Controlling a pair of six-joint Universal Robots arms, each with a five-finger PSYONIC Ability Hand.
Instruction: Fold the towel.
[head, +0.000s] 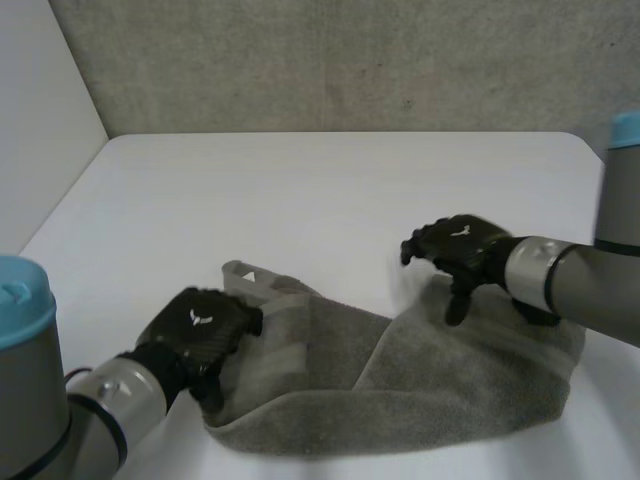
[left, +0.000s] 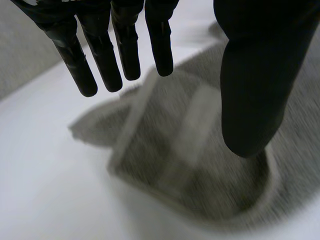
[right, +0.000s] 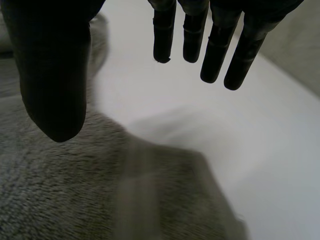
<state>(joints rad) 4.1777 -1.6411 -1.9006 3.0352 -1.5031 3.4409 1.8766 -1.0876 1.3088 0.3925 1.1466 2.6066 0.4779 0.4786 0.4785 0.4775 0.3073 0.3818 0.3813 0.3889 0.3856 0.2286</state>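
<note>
A grey towel (head: 400, 380) lies rumpled and folded over itself near the front of the white table (head: 300, 200). My left hand (head: 200, 330) hovers over the towel's left end, where a paler striped band (left: 165, 145) shows under its palm; its fingers (left: 100, 55) are straight and apart from the thumb, holding nothing. My right hand (head: 460, 250) hangs over the towel's far right corner (right: 165, 185), fingers (right: 215, 45) straight and spread, with the cloth lying loose below it.
A grey wall (head: 350, 60) stands behind the table's far edge, and a pale wall (head: 40, 120) rises at the left. Bare table top stretches behind the towel.
</note>
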